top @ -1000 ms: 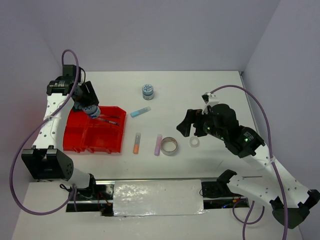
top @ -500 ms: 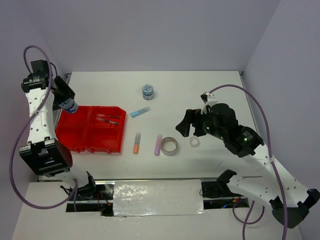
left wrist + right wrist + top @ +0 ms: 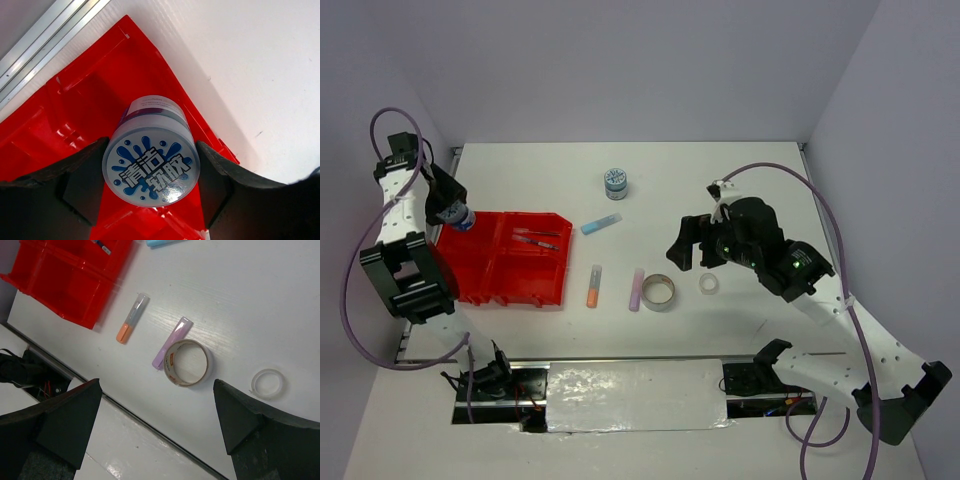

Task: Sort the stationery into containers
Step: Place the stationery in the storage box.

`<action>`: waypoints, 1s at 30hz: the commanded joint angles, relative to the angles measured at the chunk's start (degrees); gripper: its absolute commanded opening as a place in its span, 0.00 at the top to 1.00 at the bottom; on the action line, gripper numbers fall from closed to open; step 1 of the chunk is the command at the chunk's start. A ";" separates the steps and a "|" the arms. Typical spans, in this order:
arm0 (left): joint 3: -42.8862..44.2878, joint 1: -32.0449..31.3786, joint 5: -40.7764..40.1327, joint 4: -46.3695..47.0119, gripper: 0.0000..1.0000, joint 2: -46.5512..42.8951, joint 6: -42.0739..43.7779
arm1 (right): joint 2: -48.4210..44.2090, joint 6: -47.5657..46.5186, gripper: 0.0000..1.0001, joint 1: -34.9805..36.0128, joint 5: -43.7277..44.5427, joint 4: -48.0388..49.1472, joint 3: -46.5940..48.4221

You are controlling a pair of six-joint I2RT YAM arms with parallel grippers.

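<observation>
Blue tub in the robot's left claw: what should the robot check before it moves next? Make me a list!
1. Grip: the left gripper holds the tub between its fingers: ok.
2. Place: the tub hangs above the red tray: ok, but close to its edge.
3. Which compartment lies right under the tub: cannot tell.
4. Other arm: the right gripper is open, empty and far from the tray: ok.
5. Everything sorted: not ok; the second tub and the grey tape ring lie outside the tray.
</observation>
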 commanded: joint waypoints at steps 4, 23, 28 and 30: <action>-0.92 0.10 -2.86 4.31 1.00 3.17 -0.94 | -0.19 -1.87 0.00 -1.03 -2.18 3.78 1.65; -9.01 0.45 -7.45 10.80 0.24 3.71 0.11 | 2.28 -2.22 0.00 -1.73 -5.35 4.66 3.67; -7.07 0.80 -6.92 9.66 0.09 4.59 -0.59 | 1.75 -1.25 0.00 -1.73 -5.53 3.87 4.29; -6.20 0.80 -6.22 9.57 0.01 3.54 -0.59 | 1.13 -1.17 0.00 -1.73 -5.09 3.61 4.55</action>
